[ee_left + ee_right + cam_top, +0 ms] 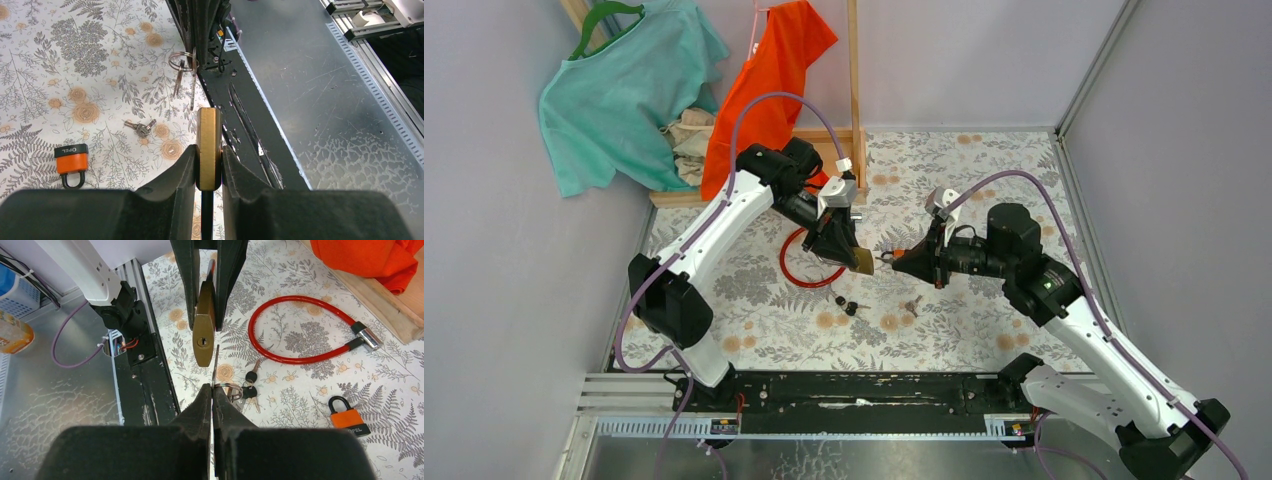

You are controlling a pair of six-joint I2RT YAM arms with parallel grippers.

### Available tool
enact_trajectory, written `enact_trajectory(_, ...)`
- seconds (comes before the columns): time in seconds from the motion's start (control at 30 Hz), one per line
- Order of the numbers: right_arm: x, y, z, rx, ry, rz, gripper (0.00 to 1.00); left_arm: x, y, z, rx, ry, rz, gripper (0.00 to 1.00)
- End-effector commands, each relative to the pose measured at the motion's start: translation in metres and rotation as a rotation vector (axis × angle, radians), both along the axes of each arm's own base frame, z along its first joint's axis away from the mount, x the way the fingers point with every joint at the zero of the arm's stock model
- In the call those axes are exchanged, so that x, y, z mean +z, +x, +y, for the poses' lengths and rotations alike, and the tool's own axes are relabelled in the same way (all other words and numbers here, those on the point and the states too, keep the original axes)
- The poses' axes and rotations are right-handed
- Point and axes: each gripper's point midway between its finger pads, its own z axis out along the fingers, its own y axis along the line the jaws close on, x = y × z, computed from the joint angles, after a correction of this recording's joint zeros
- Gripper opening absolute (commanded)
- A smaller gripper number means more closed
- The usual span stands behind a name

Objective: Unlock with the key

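White left arm (714, 225) is bending at the elbow, wrist angling down over the floral table (984, 320); right arm (1084, 320) is stretching in level from the opposite side, grippers nose to nose. Left gripper (208, 160) is clamping the brass padlock (208, 145) by its flat faces and holding it off the table. Right gripper (212, 395) is pinching the key (215, 365) edge-on, fingers almost closed. Tip is sitting just beside the padlock's lower corner; contact unclear. Only the right wrist view is showing the keyhole (202, 342). Left wrist view is showing the key ring (181, 61) dangling. Orange padlock (71, 162) and loose keys (141, 128) are lying apart.
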Motion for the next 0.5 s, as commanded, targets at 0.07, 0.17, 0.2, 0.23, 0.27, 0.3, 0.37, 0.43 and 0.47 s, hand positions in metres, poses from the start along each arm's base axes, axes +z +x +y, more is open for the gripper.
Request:
enact_trajectory(0.07, 0.0306, -0.0029, 0.0042, 0.029, 0.039, -0.077, 0.00, 0.0216, -0.0125, -0.0015, -0.013, -0.069, 0.033, 0.00)
enact_trajectory(0.17, 0.0308, -0.0028, 0.0058, 0.035, 0.038, -0.077, 0.00, 0.0213, -0.0125, -0.0015, -0.014, -0.069, 0.033, 0.00)
enact_trajectory(0.2, 0.0305, -0.0024, 0.0062, 0.036, 0.038, -0.076, 0.00, 0.0213, -0.0128, -0.0014, -0.014, -0.068, 0.033, 0.00)
enact_trajectory(0.23, 0.0305, -0.0025, 0.0068, 0.038, 0.039, -0.075, 0.00, 0.0217, -0.0125, -0.0018, -0.014, -0.070, 0.033, 0.00)
enact_trajectory(0.27, 0.0309, -0.0021, 0.0072, 0.038, 0.039, -0.075, 0.00, 0.0218, -0.0131, -0.0018, -0.015, -0.070, 0.032, 0.00)
enact_trajectory(0.3, 0.0303, -0.0022, 0.0078, 0.040, 0.038, -0.073, 0.00, 0.0215, -0.0128, -0.0017, -0.015, -0.069, 0.032, 0.00)
enact_trajectory(0.37, 0.0305, -0.0021, 0.0086, 0.045, 0.039, -0.072, 0.00, 0.0223, -0.0126, -0.0021, -0.015, -0.072, 0.031, 0.00)
enact_trajectory(0.43, 0.0303, -0.0029, 0.0098, 0.051, 0.039, -0.070, 0.00, 0.0233, -0.0127, -0.0021, -0.016, -0.073, 0.029, 0.00)
enact_trajectory(0.47, 0.0303, -0.0025, 0.0102, 0.051, 0.040, -0.069, 0.00, 0.0233, -0.0128, -0.0020, -0.015, -0.073, 0.030, 0.00)
